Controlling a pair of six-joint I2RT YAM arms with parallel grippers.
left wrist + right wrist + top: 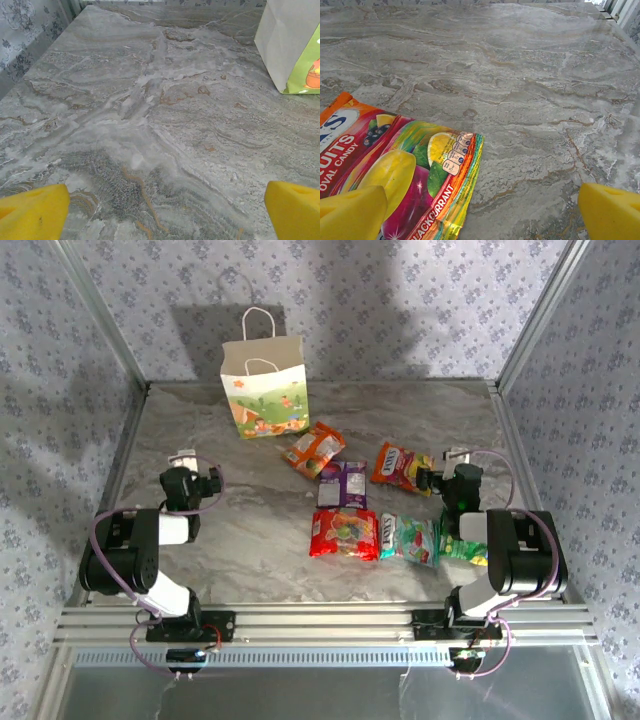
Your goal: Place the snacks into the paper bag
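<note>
The white paper bag with a cartoon print stands upright at the back of the table; its lower corner is at the right edge of the left wrist view. Several snacks lie flat mid-table: an orange packet, a purple one, an orange-yellow one, a red one, a teal-green one and a bright green one partly under the right arm. My left gripper hangs open over bare marble. My right gripper is open, its left fingertip over the orange-yellow packet.
The marble tabletop is fenced by metal frame posts and patterned fabric walls on three sides. Bare marble stretches between the left gripper and the bag. The right table edge lies close to the right gripper.
</note>
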